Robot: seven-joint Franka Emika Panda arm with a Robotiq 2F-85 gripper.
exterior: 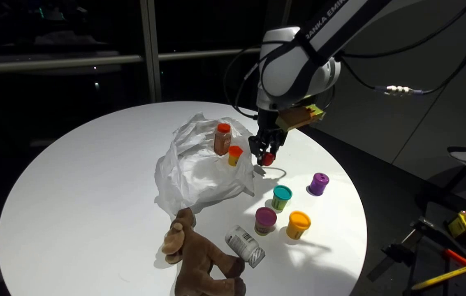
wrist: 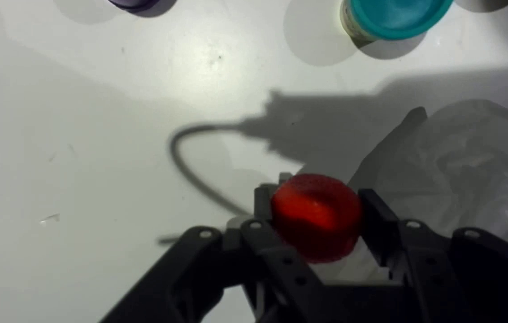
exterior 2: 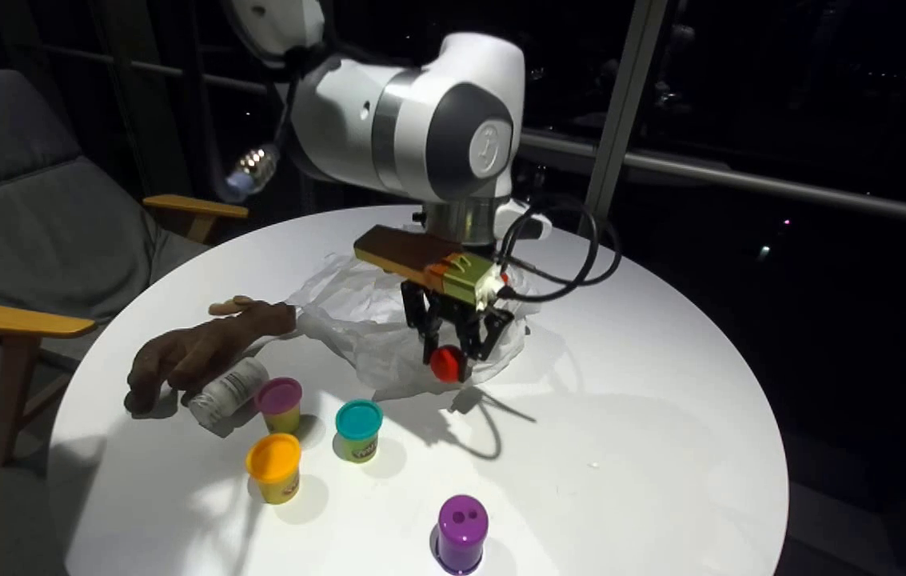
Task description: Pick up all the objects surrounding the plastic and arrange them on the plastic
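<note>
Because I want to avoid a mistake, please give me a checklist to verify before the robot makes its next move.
1. Gripper holding the red object: ok.
2. Red object over the middle of the plastic: not ok, near its edge.
3. Gripper not touching the plastic: cannot tell.
4. Jar and yellow tub on the plastic: ok.
5. White bottle on the plastic: not ok, lying on the table.

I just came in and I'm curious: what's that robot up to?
The robot's gripper is holding a red thing near the edge of the crinkly white plastic. A tall jar and a yellow pot are already on the plastic. Around it are the teal-lidded pot, white bottle, brown toy animal and more.
</note>
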